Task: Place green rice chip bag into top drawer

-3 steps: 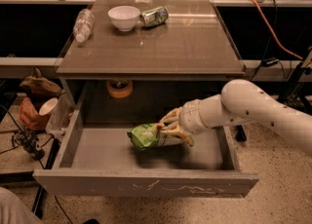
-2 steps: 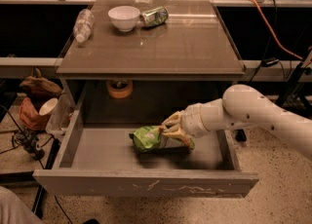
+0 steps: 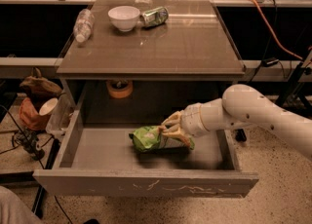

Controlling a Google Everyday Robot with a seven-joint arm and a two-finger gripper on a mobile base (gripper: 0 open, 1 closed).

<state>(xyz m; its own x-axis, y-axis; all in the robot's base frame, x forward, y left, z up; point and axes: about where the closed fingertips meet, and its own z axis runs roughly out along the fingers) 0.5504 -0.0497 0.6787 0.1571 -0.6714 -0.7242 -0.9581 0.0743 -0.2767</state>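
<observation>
The green rice chip bag (image 3: 148, 139) lies on the grey floor of the open top drawer (image 3: 105, 150), right of its middle. My gripper (image 3: 174, 129) reaches into the drawer from the right on the white arm (image 3: 243, 108). Its tan fingers (image 3: 178, 138) open at the bag's right end, one above it and one along it. The bag's right part is hidden under the fingers. The drawer's scratched front panel (image 3: 146, 184) faces the camera.
On the cabinet top (image 3: 185, 43) stand a white bowl (image 3: 124, 17), a green can (image 3: 155, 16) lying on its side, and a clear plastic bottle (image 3: 83, 25) at the left edge. A tape roll (image 3: 119, 88) sits in the back of the drawer. Bags and cables lie on the floor at left.
The arm has shifted slightly to the right and down. The bag has shifted slightly with it on the drawer floor.
</observation>
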